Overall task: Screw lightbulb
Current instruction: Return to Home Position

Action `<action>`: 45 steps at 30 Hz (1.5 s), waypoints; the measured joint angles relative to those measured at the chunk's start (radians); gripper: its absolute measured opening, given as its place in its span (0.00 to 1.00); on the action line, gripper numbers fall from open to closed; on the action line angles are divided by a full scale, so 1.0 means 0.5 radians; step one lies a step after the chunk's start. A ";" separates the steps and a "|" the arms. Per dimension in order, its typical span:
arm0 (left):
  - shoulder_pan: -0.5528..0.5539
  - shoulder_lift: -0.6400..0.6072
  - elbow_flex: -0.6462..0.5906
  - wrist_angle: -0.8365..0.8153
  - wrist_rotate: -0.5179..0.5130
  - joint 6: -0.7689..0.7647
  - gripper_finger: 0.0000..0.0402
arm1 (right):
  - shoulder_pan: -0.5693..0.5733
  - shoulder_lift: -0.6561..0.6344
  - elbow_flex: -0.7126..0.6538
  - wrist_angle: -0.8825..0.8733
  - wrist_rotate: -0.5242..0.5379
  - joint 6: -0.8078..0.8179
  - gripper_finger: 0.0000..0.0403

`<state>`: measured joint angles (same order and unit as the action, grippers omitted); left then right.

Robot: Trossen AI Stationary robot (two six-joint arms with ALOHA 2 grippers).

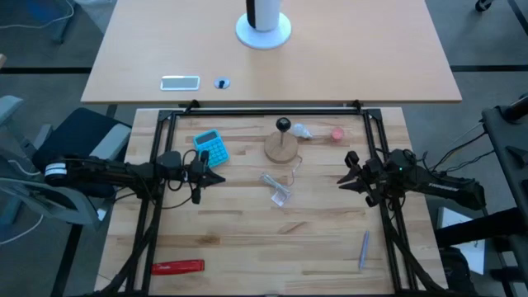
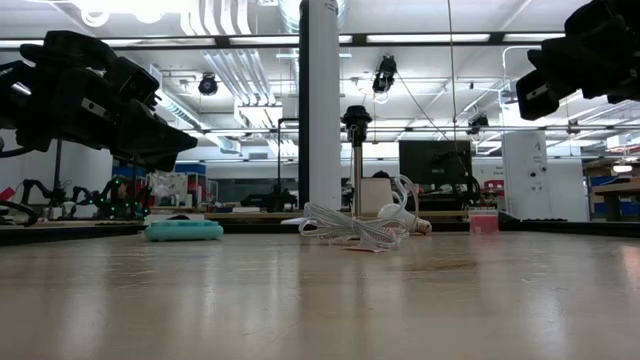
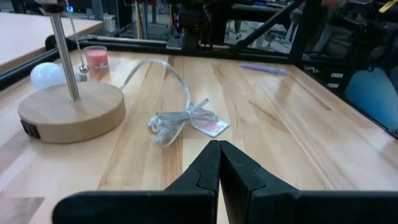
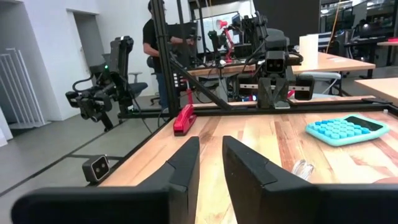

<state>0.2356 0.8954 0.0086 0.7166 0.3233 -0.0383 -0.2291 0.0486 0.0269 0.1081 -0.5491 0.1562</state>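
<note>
Right gripper [image 4: 210, 144] slightly parted, lightbulb [image 1: 303, 130] well apart

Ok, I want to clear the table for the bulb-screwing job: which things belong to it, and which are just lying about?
Job: lightbulb, desk lamp on its wooden disc with its coiled clear cord, left gripper shut, right gripper open, both away from the lamp.
Lying about: teal calculator, small pink-red container, purple pen, red tool.

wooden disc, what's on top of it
A thin metal pole stands upright on the wooden disc, topped by a dark socket. The lightbulb is not up there: it lies on the table beside the disc. The socket's inside cannot be seen.
</note>
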 joint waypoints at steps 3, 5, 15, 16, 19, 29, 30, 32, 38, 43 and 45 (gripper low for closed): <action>0.000 0.014 0.001 0.002 0.000 0.000 0.00 | 0.000 0.000 0.000 0.000 0.000 0.000 0.17; 0.000 0.026 0.001 0.000 0.000 -0.001 0.00 | 0.000 0.000 0.000 0.000 0.000 0.001 0.17; 0.000 0.074 0.005 -0.001 0.000 -0.001 0.00 | 0.000 0.000 0.001 0.000 0.000 0.001 0.13; 0.000 0.083 0.012 -0.001 0.000 0.000 0.00 | 0.000 0.000 0.001 0.000 0.000 0.001 0.13; 0.000 0.102 0.040 0.000 0.000 0.000 0.00 | 0.000 0.000 0.001 0.001 0.000 0.001 0.12; 0.000 0.149 0.094 0.001 0.000 0.000 0.00 | 0.000 0.000 0.001 0.000 0.000 0.001 0.13; 0.000 0.150 0.096 0.002 0.000 0.000 0.00 | 0.000 0.000 0.001 0.001 0.000 0.001 0.14; 0.000 0.148 0.096 0.002 0.000 0.000 0.00 | 0.000 0.000 0.001 0.000 0.001 0.001 0.15; 0.000 0.147 0.096 0.001 0.000 0.000 0.00 | 0.000 0.000 0.001 0.000 0.000 0.001 0.17; 0.000 0.147 0.096 0.001 0.000 0.000 0.00 | 0.000 0.000 0.001 0.001 0.001 0.002 0.18; 0.000 0.147 0.096 0.001 0.000 0.000 0.00 | 0.000 0.000 0.001 0.000 0.001 0.001 0.17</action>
<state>0.2356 0.9691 0.0566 0.7174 0.3233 -0.0383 -0.2291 0.0486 0.0273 0.1081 -0.5488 0.1569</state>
